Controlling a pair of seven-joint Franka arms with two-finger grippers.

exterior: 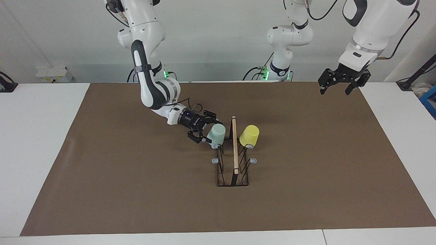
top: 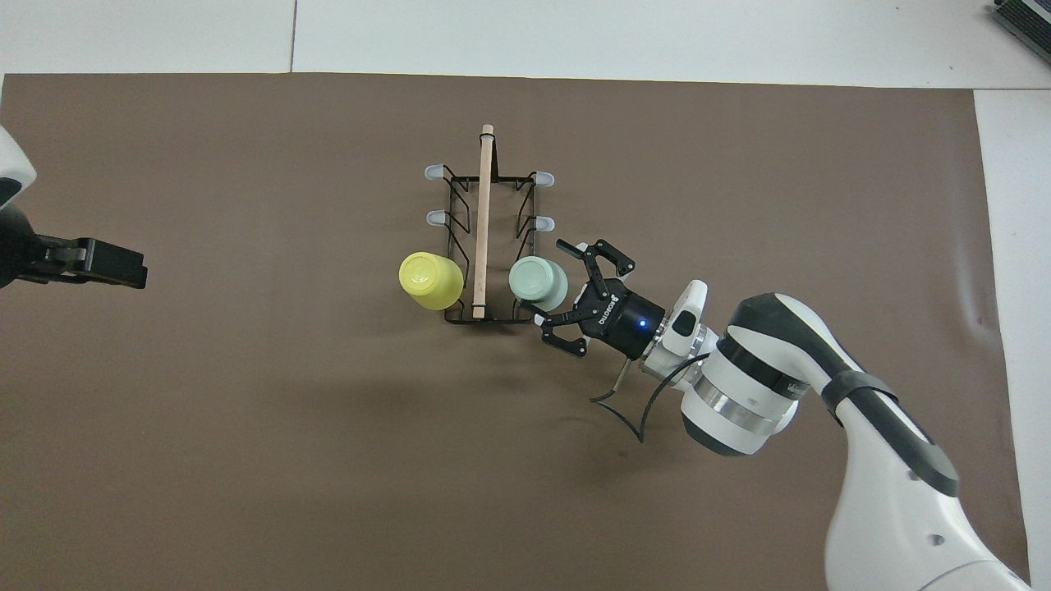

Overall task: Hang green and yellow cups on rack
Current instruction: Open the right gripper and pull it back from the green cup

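The black wire rack with a wooden bar stands mid-mat. The mint green cup hangs upside down on the prong nearest the robots on the right arm's side; it also shows in the overhead view. The yellow cup hangs on the matching prong on the left arm's side. My right gripper is open, its fingers spread beside the green cup's rim. My left gripper is open and empty, raised over the mat's edge at the left arm's end, waiting.
Several grey-tipped prongs farther from the robots are bare. The brown mat covers most of the white table. A cable loops under the right wrist.
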